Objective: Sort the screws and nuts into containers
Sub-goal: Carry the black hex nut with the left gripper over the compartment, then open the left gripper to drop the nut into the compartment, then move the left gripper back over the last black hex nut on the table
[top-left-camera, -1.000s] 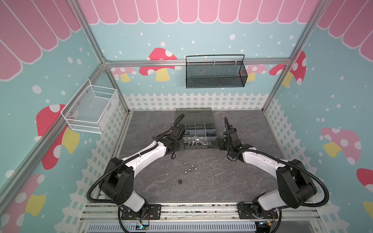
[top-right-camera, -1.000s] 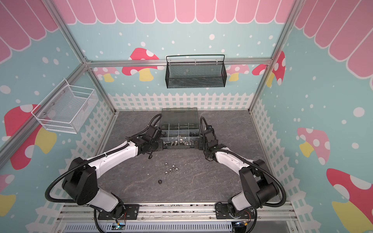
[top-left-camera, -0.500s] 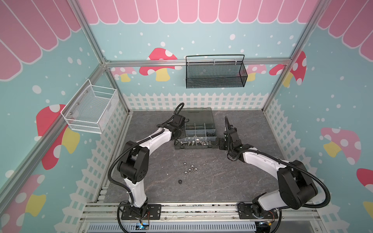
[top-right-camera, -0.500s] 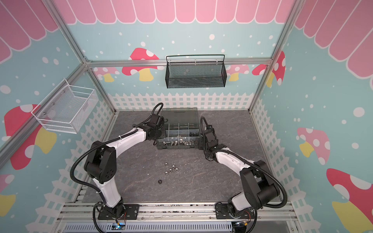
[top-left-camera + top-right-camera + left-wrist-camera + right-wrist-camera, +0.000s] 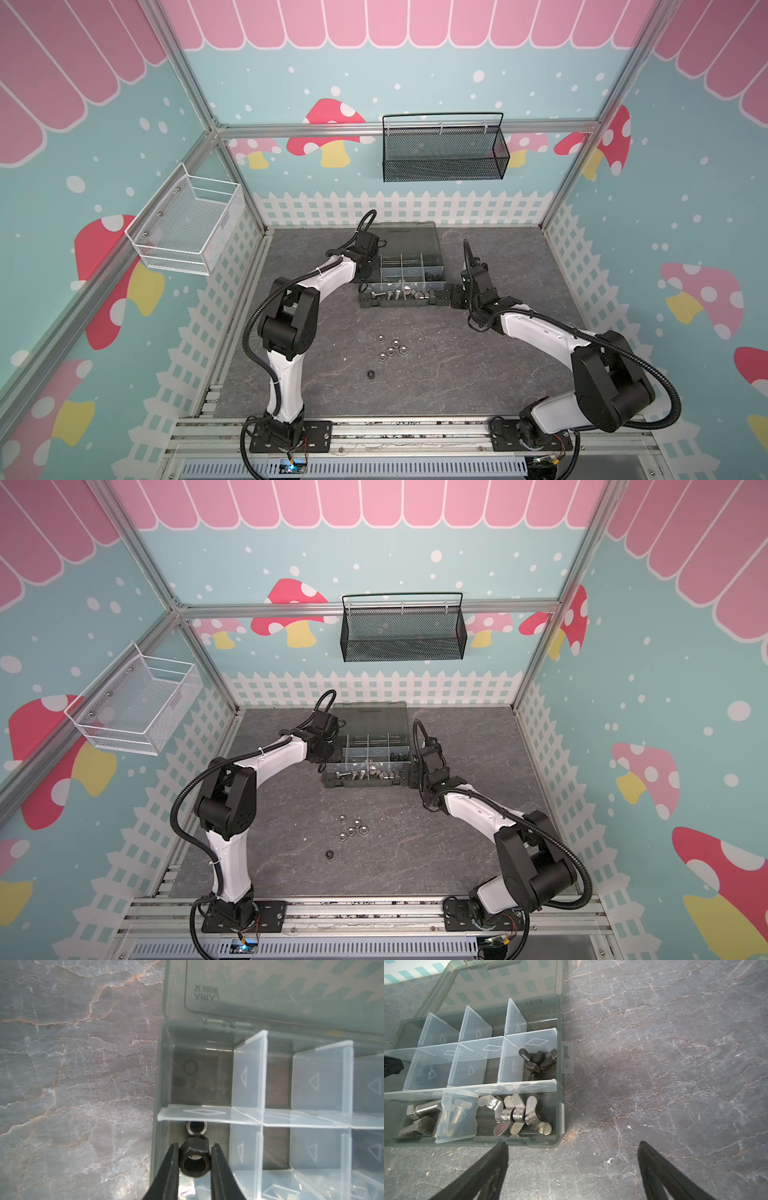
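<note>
Alignment for the drop: the left gripper [image 5: 195, 1147] hangs over the organiser case [image 5: 161, 1076], at the compartment [image 5: 221, 1136] on the case's left end, one row in from the hinged lid [image 5: 270, 991]. A black hex nut [image 5: 194, 1159] sits between the two fingers [image 5: 170, 1167], with its bore facing the wrist camera and its flats toward them. The jaws stand narrowly apart on either side of it. Whether they grip the nut or have let it go cannot be told. Just past the fingertips, on the compartment floor and close to the clear divider [image 5: 207, 1114], lies a silver nut [image 5: 196, 1128]. The target appears to be straight under the claw, so the coming move should need only a wider opening and no sideways travel.

The right gripper [image 5: 571, 1159] is spread wide and holds nothing. It sits low at the case's opposite end, one fingertip at the front wall, nearest the wing nuts [image 5: 519, 1115] and black screws [image 5: 539, 1061].

Loose silver nuts [image 5: 390, 348] and one loose black nut [image 5: 371, 374] lie on the table [image 5: 478, 365], well apart from the case and between the arms. Neither claw is clearly nearer.
</note>
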Controlling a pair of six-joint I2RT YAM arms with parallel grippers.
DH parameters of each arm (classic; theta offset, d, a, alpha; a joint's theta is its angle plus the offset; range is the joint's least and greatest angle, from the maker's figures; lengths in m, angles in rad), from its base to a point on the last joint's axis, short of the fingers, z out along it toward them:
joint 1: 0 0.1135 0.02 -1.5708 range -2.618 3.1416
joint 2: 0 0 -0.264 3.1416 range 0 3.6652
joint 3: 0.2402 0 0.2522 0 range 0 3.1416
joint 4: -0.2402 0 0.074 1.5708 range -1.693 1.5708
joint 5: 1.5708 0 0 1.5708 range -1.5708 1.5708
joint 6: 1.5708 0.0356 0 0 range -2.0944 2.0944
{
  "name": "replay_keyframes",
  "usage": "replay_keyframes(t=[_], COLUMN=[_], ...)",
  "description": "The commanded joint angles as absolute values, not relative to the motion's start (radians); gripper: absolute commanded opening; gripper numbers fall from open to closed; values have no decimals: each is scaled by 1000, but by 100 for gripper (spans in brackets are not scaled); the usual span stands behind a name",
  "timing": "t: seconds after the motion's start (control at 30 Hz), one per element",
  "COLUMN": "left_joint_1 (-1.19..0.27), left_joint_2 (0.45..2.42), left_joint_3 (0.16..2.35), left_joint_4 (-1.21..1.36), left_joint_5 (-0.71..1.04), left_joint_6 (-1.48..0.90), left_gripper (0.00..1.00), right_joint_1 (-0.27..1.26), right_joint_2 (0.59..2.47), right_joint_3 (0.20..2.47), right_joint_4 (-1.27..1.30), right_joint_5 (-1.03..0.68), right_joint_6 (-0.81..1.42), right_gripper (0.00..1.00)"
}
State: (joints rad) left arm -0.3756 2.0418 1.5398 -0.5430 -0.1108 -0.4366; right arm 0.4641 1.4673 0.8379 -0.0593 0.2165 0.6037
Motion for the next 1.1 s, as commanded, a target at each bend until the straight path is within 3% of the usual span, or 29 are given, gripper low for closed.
replay_keyframes(t=[0.0, 0.53, 0.77, 0.9, 1.07], left_joint_1=[-374, -375, -392, -405, -448], left_joint_2=[2054, 1922, 1782, 1686, 1550], left_joint_3=[1567, 1506, 1413, 1336, 1210], left_joint_4=[-554, -552, -524, -514, -501], left_joint_5=[-91, -91, -102, -133, -182], left_joint_6=[-425, -431, -443, -446, -456], left_gripper=[27, 51, 76, 100, 100], right_joint_1=[461, 460, 460, 460, 461], right_joint_2=[1458, 1457, 1457, 1454, 1448], right_joint_3=[841, 839, 836, 832, 827], right_joint_4=[-69, -69, -67, -66, -66], right_joint_5=[222, 220, 220, 221, 222], right_joint_6=[619, 619, 618, 620, 619], right_gripper=[98, 98, 98, 98, 98])
